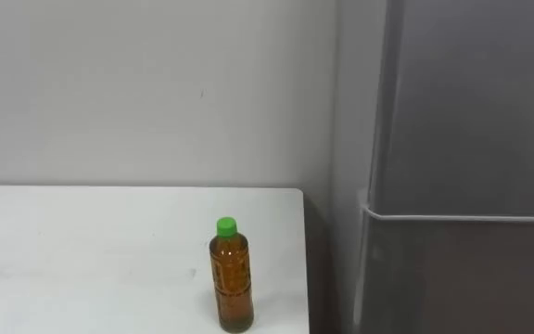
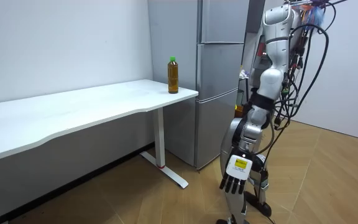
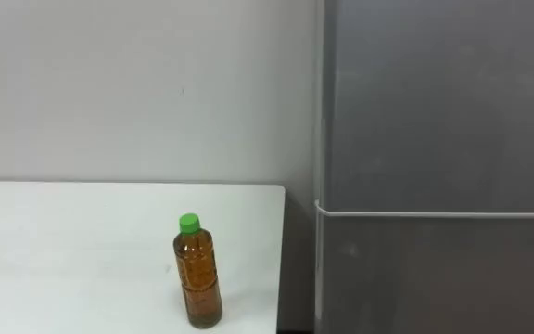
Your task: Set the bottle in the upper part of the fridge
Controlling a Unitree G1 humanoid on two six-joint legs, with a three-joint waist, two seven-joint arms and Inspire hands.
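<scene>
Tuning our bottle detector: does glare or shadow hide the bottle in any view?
No. Left eye view: the bottle stands evenly lit on the white table, no glare on it; right eye view, the same; room view: it stands out against the grey fridge, with shadow under the table.

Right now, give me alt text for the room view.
An amber bottle with a green cap stands upright on the corner of the white table, beside a closed grey fridge. The robot stands before the fridge, left hand hanging open at its side.
</scene>
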